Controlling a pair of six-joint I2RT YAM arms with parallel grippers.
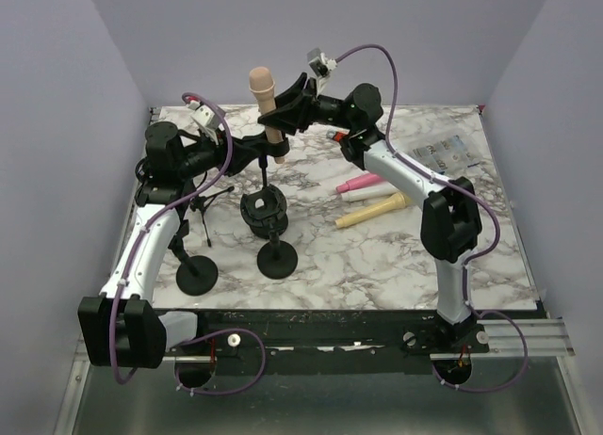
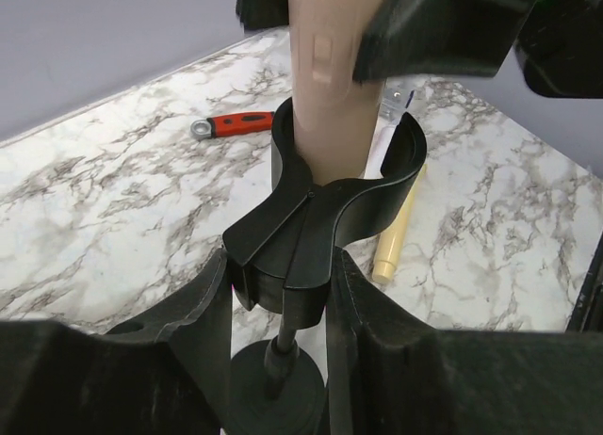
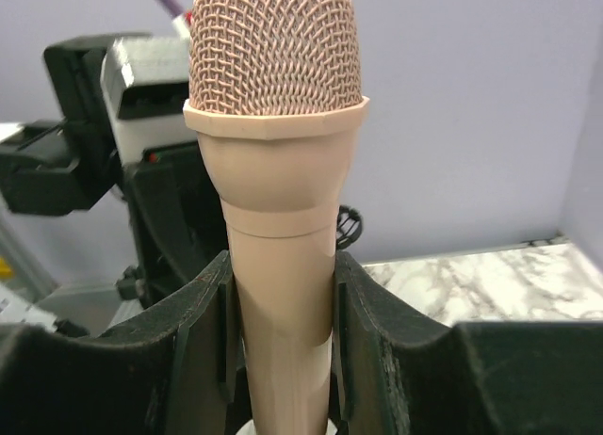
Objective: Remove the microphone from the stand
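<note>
Grip stage: left gripper [image 2: 283, 308] jaws pinch stand clip [image 2: 350, 192] at its neck, bracing it. microphone [image 3: 279, 209] sits upright in clip, over desk [image 1: 396, 256] left-centre twd far edge. right gripper [image 3: 280, 313] jaws clamped on its body. Next, prob: pull straight up, stand kept steady.
</note>
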